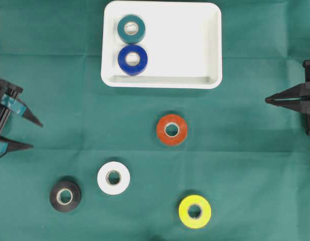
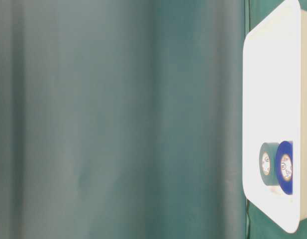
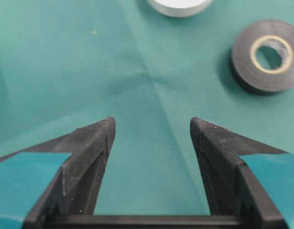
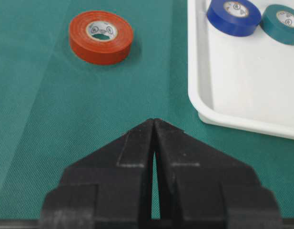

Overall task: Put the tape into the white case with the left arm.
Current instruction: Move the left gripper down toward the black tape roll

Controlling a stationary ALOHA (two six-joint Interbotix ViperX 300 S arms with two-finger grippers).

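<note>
Left tool (image 1: 37, 134) spread and empty at the worktop edge; two tapes already in the white case (image 1: 195, 45).
Right tool (image 4: 154, 125) is pressed together, holding nothing, parked opposite. Black tape (image 3: 267, 55) lies ahead-right of the left tool, white tape (image 1: 113, 177) just beyond it. Orange tape (image 4: 101, 36) sits ahead-left of the right tool, yellow tape (image 1: 195, 211) well apart. Teal tape (image 1: 131, 29) and blue tape (image 1: 133, 59) lie in the case, touching, on the left-tool side.
</note>
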